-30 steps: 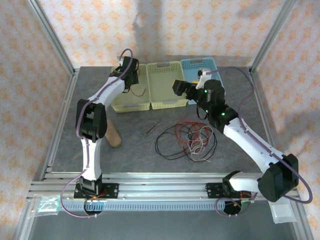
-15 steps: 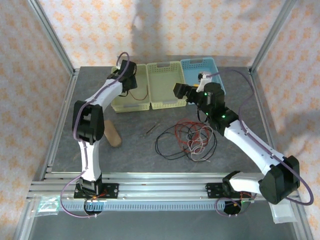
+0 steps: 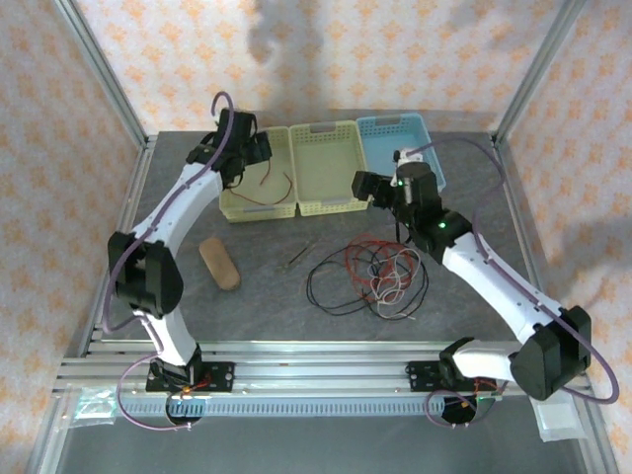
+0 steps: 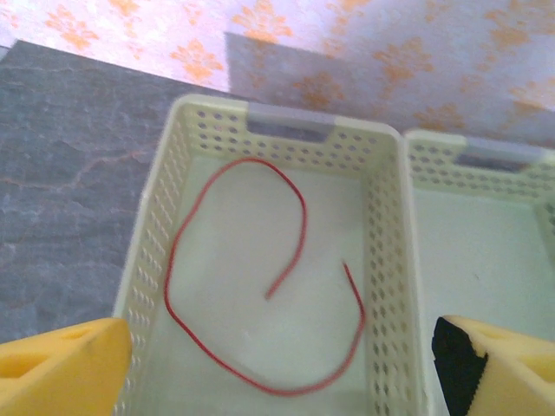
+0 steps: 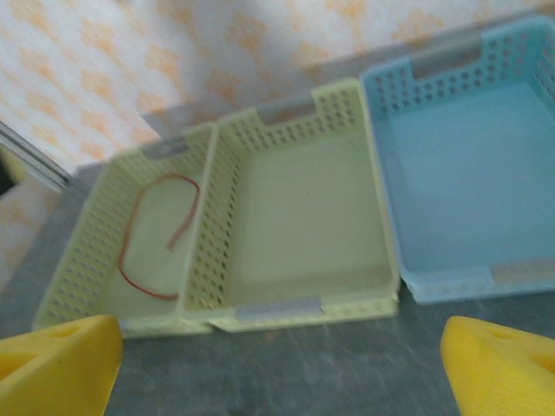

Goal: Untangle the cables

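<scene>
Currently, you have these items on the grey table [image 3: 247, 306], clock positions read from the top camera.

1. Tangle of cables [image 3: 370, 269]: red, black and whitish-grey loops crossing one another. It lies flat on the table at 4 o'clock from centre.
2. Single red cable [image 4: 167, 290]: an open curl on the floor of the left pale-yellow basket [image 4: 149, 234], at 11 o'clock.
3. Middle pale-yellow basket [image 3: 326, 168] at 12 o'clock and blue basket [image 3: 380, 138] at 1 o'clock. They stand side by side in a row with the left one.
4. Left gripper [image 4: 277, 381]: poised above the left basket. Its yellow fingers [image 4: 61, 373] are spread wide and released, with nothing between them.
5. Right gripper [image 5: 277, 364]: hangs over the table just in front of the baskets. Its fingers [image 5: 56, 360] are wide apart and grasp nothing.
6. Brown oblong block [image 3: 219, 264]: at 8 o'clock.
7. Short dark stick [image 3: 299, 256]: near centre, at 9 o'clock of the tangle.
</scene>
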Controlling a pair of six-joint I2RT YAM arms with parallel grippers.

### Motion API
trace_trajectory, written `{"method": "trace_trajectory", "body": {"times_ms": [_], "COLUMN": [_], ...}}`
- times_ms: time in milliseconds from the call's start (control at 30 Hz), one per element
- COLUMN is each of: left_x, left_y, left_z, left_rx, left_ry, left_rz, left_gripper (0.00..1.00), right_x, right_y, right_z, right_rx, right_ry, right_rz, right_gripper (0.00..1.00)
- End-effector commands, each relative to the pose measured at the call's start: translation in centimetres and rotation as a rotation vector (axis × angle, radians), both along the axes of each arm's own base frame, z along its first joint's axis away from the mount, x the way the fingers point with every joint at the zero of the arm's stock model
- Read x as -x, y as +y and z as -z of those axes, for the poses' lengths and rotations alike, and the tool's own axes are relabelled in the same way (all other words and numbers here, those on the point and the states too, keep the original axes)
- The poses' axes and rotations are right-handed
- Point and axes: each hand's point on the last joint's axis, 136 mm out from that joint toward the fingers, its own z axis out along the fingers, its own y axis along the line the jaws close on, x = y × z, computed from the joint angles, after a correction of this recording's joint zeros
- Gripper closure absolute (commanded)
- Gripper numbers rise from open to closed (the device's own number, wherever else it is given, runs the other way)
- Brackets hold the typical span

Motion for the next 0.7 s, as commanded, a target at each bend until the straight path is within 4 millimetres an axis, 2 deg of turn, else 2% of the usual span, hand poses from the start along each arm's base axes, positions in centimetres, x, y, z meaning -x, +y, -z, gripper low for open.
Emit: {"method": "trace_trajectory", "body": {"times_ms": [0,167,300,433,533,667], "left_x": [2.8,7.2,10.6,13.4,15.3,17.7], "left_y": [-5.4,-11.2,-15.2,-17.8,-19.4,-22.1], "left_z": [-1.3,0.0,2.2,4.9,7.4,9.9], "left_rx": [0.051,0.163,0.262,0.284,0.278,0.251], "left_ry": [-0.061,-0.07,-0.044,0.003,0.066,0.11], "left_rz": [0.137,0.257,0.35,0.421,0.446,0.523], "left_gripper": [0.09,0.19,0.24,0.26,0.26,0.27], "right_x": [2.3,5.5,7.2,8.5,9.1,10.1], "right_y": [-1.3,-1.4,-1.1,-1.0,-2.3,-4.3], "right_z": [4.3,8.3,10.6,13.2,15.4,17.4], "right_rx": [0.153,0.118,0.088,0.105,0.172,0.234], "right_ry": [0.219,0.413,0.51,0.608,0.675,0.726], "right_rz": [-0.007,-0.018,-0.033,-0.044,0.012,0.095], "right_gripper": [0.08,0.23,0.31,0.38,0.44,0.47]}}
